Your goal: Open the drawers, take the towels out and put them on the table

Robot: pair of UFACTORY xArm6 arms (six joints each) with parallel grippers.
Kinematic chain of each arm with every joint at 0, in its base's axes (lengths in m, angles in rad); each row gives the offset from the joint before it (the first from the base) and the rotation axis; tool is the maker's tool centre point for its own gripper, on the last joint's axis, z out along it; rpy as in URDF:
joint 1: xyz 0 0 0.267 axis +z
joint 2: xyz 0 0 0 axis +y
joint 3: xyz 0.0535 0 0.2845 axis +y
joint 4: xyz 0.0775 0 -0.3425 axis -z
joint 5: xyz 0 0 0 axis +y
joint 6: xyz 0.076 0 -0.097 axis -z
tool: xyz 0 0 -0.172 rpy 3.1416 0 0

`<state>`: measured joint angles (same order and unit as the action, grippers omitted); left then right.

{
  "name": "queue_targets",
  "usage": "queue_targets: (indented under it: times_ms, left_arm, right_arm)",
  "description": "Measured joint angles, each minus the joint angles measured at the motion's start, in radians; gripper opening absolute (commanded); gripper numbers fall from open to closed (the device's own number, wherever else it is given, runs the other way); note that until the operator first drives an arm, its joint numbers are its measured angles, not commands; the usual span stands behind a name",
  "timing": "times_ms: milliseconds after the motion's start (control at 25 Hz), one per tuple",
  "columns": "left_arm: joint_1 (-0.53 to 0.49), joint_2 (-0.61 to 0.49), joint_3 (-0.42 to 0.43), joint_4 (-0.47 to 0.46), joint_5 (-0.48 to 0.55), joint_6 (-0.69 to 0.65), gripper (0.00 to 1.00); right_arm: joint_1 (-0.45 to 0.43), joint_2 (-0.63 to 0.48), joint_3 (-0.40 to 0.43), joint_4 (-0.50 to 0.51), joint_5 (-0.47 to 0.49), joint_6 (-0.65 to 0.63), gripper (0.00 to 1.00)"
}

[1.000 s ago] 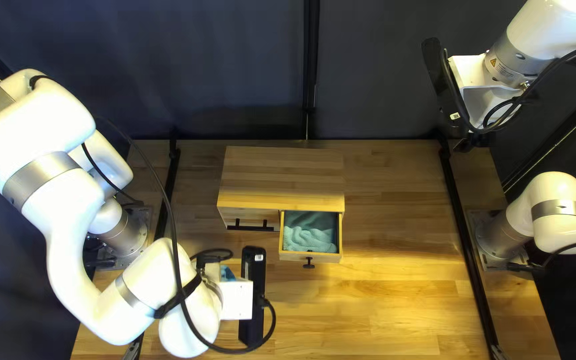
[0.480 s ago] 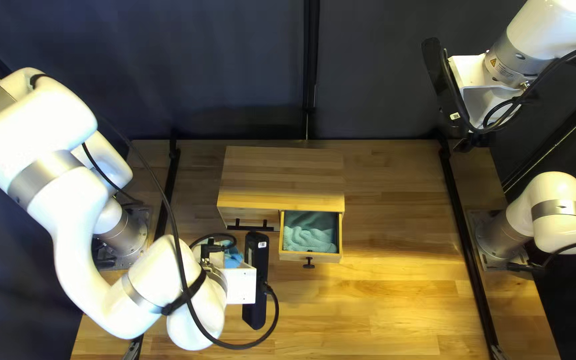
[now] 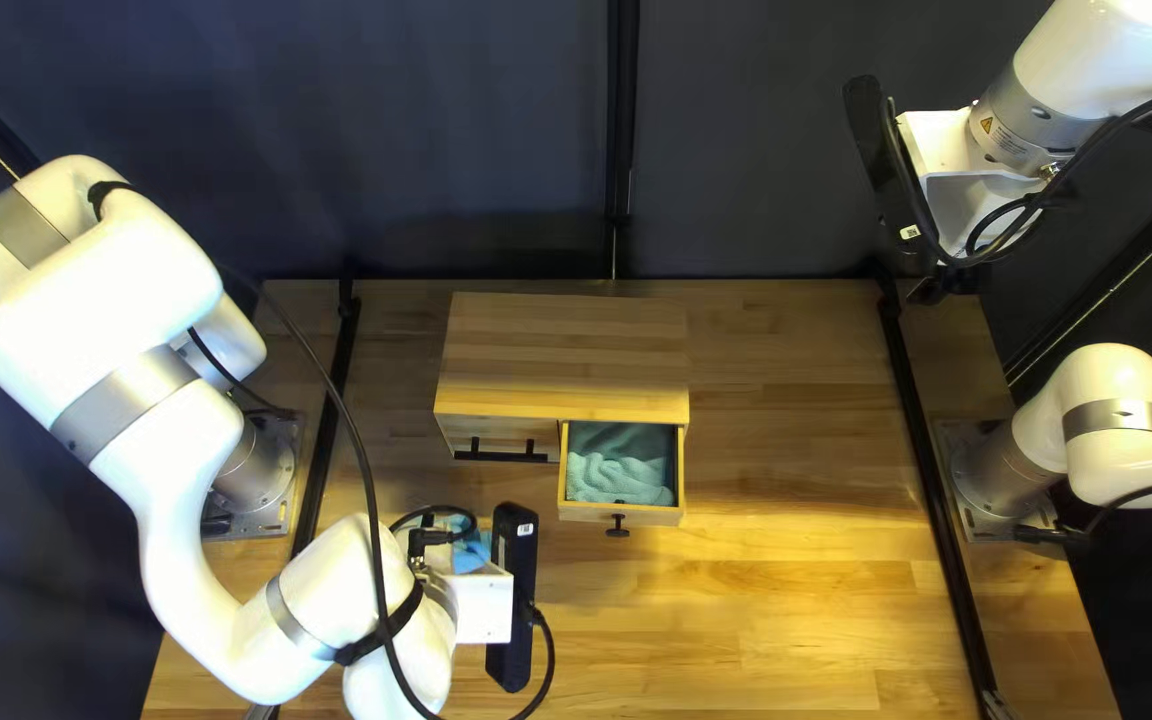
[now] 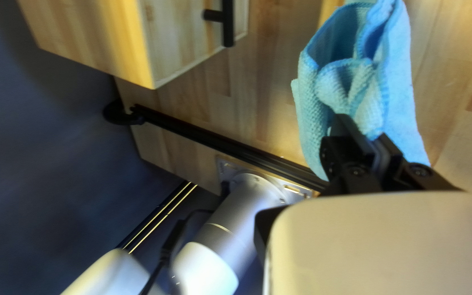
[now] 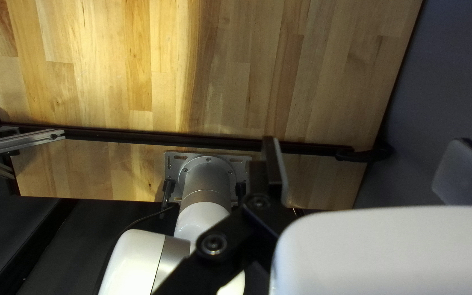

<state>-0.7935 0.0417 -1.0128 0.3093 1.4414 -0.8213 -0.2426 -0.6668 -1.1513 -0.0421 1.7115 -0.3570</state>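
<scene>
A wooden drawer chest (image 3: 564,360) stands mid-table. Its right drawer (image 3: 620,515) is pulled out, and a teal towel (image 3: 619,470) lies crumpled inside. The left drawer front, with a black bar handle (image 3: 501,455), is closed. My left gripper (image 4: 363,131) is shut on a light blue towel (image 4: 355,82), which hangs bunched from its fingers just above the table, in front of the chest (image 4: 137,37). In the top left view the blue towel (image 3: 468,540) peeks out beside the left wrist. My right gripper (image 5: 367,172) is open and holds nothing, raised high over the table's right edge.
Black rails (image 3: 331,430) (image 3: 921,440) run front to back along both sides of the table, with the arm bases (image 3: 246,480) (image 3: 996,480) just outside them. Bare wood (image 3: 786,600) spreads in front of and to the right of the chest.
My left wrist swung a little toward the chest, then back toward the near edge, with the blue towel still held. The right arm has not moved.
</scene>
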Motion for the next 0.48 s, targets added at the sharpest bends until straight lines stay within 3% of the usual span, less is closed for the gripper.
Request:
queue_targets:
  times_ms: [480]
  left_arm:
    - [-0.036, 0.027, 0.083, -0.025, -0.220, -0.065, 0.00]
  right_arm:
    - [0.000, 0.000, 0.000, 0.000, 0.000, 0.000, 1.00]
